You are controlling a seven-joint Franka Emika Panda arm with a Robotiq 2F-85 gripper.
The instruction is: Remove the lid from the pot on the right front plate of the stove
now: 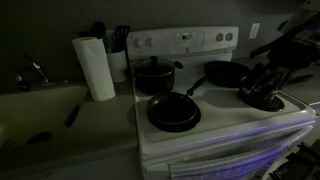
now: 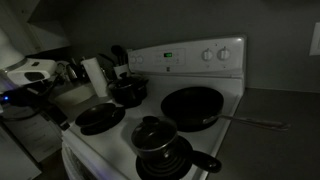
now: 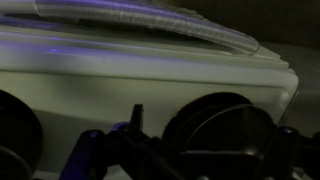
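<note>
Wrist view has the end effector (image 3: 187, 152) low in the picture, jaws spread wide with nothing between them. In an exterior view the lid (image 2: 152, 132) sits square on the pot (image 2: 160, 152), on the near right plate of the stove (image 2: 190, 62), with nothing touching it. By my judgement nothing is done yet: approach, grasp and lift-off all remain

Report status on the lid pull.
End effector open, empty. Lid on pot, untouched. Nothing seen blocking; frames dark.
</note>
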